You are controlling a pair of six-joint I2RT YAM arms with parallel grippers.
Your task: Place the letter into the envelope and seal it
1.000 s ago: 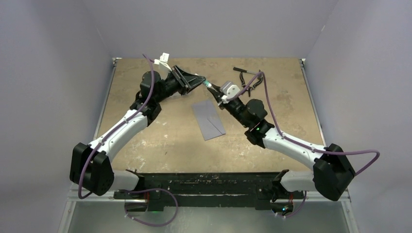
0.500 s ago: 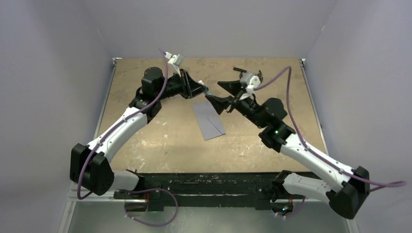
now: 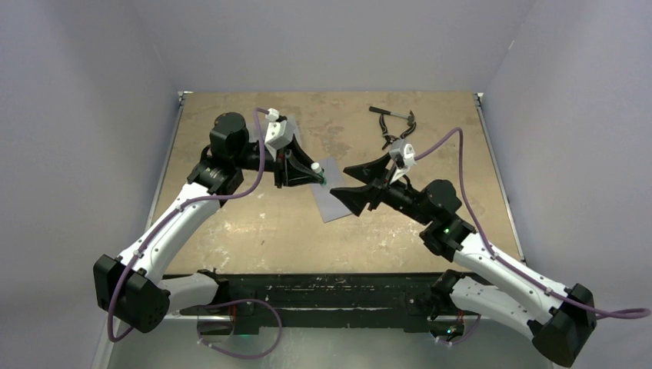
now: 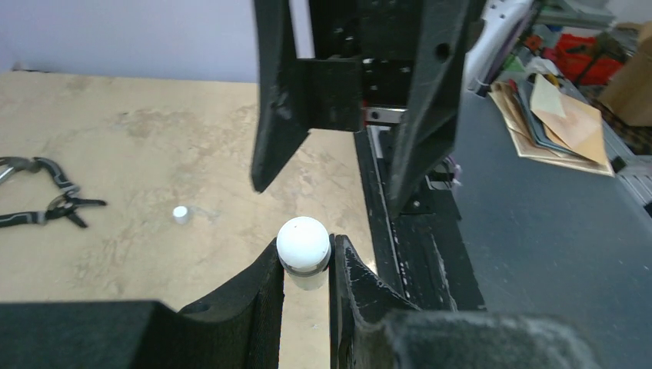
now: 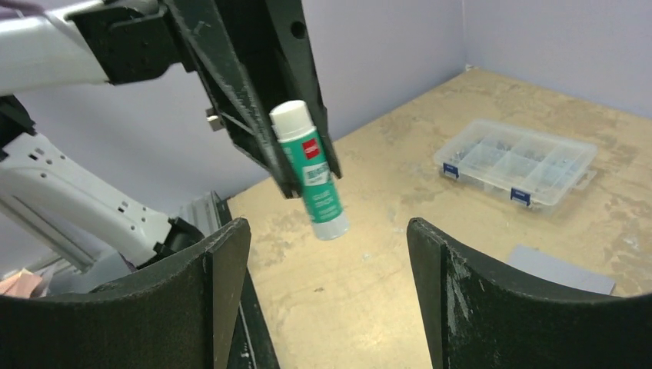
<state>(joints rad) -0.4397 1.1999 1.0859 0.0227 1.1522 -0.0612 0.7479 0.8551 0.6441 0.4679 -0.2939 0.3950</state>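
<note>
Black pliers [image 3: 397, 123] were seen on the tan table [image 3: 269, 231]. A small white cap [image 4: 180, 214] was noted near the pliers; a glue stick [image 5: 311, 169] was held aloft, apart from them.

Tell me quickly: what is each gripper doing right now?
Left gripper: closed on the glue stick.
Right gripper: open, holding nothing.

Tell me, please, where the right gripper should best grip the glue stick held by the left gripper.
Probably grip the glue stick at its bare lower end, poking out below the left gripper. Bring the right gripper in from its own side, open jaws straddling the slim round tube crosswise.
</note>
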